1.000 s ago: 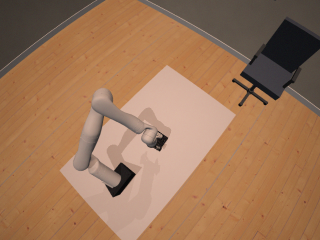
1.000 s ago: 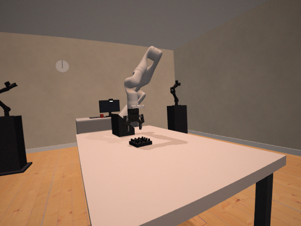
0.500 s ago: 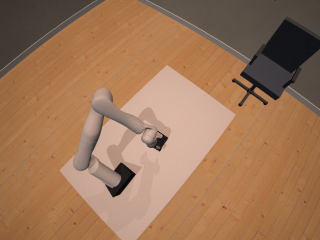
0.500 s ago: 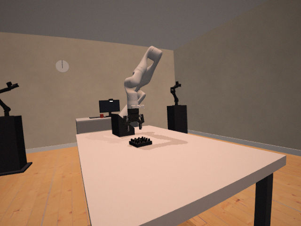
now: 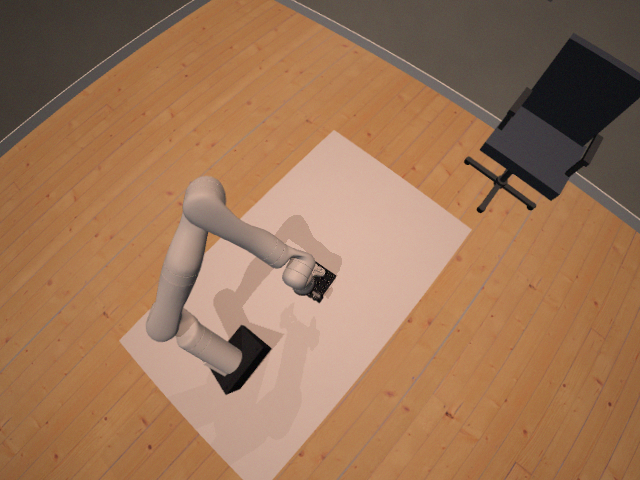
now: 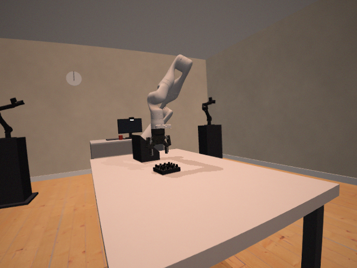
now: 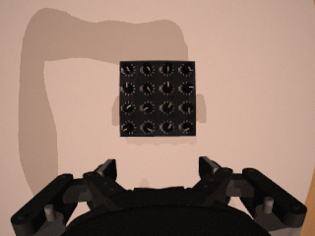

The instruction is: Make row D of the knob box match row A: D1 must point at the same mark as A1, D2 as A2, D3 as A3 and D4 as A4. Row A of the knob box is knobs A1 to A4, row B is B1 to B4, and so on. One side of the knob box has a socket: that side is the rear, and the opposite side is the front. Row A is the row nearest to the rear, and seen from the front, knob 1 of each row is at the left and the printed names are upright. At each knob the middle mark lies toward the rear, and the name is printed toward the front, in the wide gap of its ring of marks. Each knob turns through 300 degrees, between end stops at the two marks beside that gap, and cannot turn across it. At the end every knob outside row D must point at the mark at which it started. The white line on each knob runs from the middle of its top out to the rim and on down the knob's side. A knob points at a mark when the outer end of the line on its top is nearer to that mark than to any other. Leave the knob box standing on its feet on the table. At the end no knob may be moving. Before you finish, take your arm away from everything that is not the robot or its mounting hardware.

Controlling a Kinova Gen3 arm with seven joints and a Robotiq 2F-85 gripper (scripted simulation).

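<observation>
Knob box (image 7: 157, 98): flat black square block, sixteen small dark knobs in four-by-four grid, faint white marks around each. Stands level on worktop (image 6: 201, 201), seen square-on in wrist view, edges parallel to frame. In exterior view (image 6: 166, 168) knobs stick up as short studs above low body. From top (image 5: 324, 281) box sits turned at angle to worktop edges, partly covered by arm. Knob lines, printed names, socket side too small to read.
</observation>
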